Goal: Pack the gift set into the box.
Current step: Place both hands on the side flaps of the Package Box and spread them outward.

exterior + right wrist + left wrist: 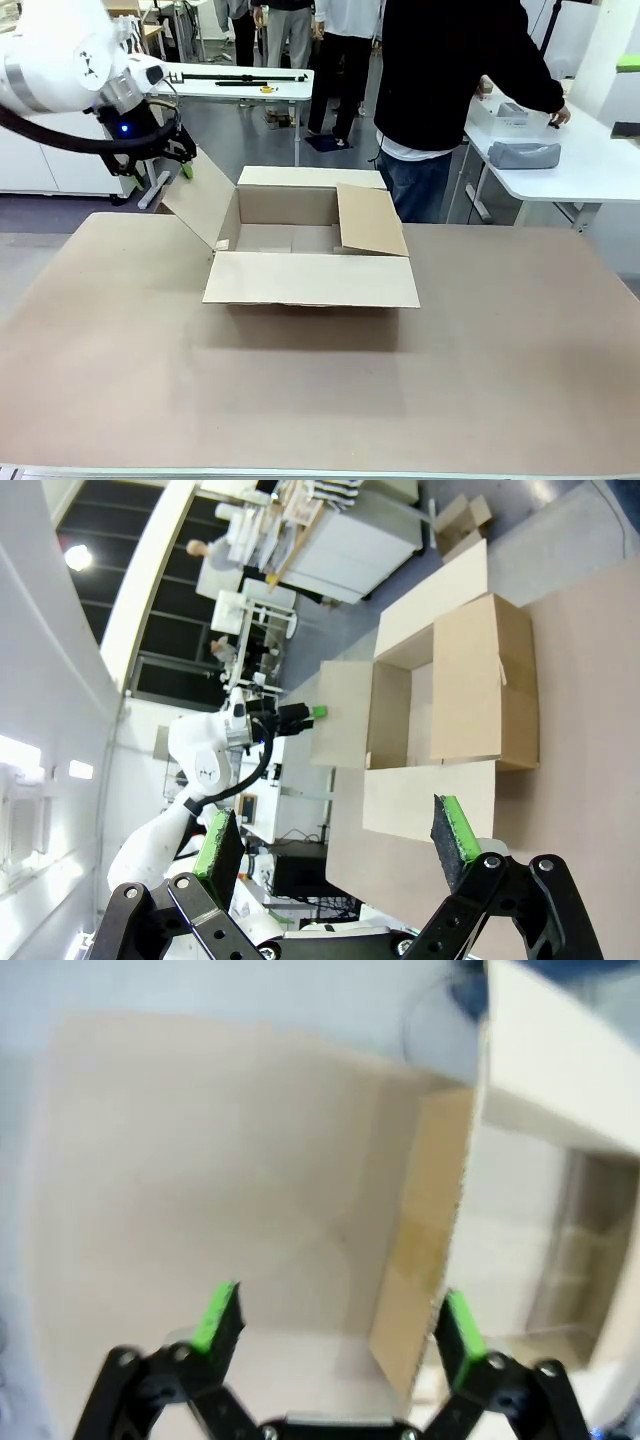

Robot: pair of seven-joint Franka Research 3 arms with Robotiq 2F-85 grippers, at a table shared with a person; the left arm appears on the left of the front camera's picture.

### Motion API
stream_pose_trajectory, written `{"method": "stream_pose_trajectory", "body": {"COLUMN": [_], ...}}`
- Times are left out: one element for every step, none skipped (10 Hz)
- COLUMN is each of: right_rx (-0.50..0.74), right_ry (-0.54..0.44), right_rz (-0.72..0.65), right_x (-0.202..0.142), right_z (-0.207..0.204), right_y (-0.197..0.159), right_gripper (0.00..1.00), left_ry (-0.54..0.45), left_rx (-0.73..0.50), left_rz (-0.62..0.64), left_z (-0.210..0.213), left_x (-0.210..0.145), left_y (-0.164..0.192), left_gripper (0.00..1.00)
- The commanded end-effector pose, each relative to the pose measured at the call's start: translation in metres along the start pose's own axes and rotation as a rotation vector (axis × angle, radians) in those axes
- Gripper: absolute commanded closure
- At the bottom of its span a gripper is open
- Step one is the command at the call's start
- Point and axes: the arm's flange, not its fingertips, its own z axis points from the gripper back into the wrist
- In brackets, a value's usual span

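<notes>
The brown cardboard box (290,240) stands open mid-table. Its near flap lies flat outward, its right flap (370,220) leans inward, and its left flap (198,200) slants up and out. My left gripper (178,160) hovers at that left flap's top edge. In the left wrist view the left gripper (335,1310) is open and a cardboard edge (420,1260) stands between the pads, nearer the right-hand one. My right gripper (335,835) is open and empty, far from the box (440,700). A grey soft item (524,154) lies on a white side table; no lettering shows.
A person in a black top (440,70) stands behind the box's far right corner, hands at a clear container (510,115) on the white side table (590,165). Brown sheet covers the table (320,390). Another white table (240,80) and more people stand farther back.
</notes>
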Motion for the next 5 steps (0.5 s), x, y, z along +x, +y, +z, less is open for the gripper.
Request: {"method": "stream_pose_trajectory", "body": {"right_rx": [0.027, 0.027, 0.027, 0.027, 0.027], "right_ry": [-0.010, -0.010, -0.010, -0.010, -0.010], "right_rz": [0.022, 0.022, 0.022, 0.022, 0.022], "right_x": [0.002, 0.002, 0.002, 0.002, 0.002], "right_z": [-0.005, -0.005, -0.005, -0.005, -0.005], "right_y": [0.000, 0.000, 0.000, 0.000, 0.000], "right_gripper": [0.00, 0.00, 0.00, 0.00, 0.00], "left_ry": [0.156, 0.186, 0.193, 0.197, 0.223], "left_rx": [-0.191, -0.232, -0.284, -0.330, -0.348], "left_rz": [-0.176, -0.191, -0.201, -0.209, -0.120], "left_z": [-0.011, -0.021, -0.025, -0.029, -0.031], "left_x": [-0.005, -0.003, -0.002, -0.002, 0.001], "left_y": [0.024, 0.030, 0.037, 0.043, 0.047], "left_gripper": [0.00, 0.00, 0.00, 0.00, 0.00]}}
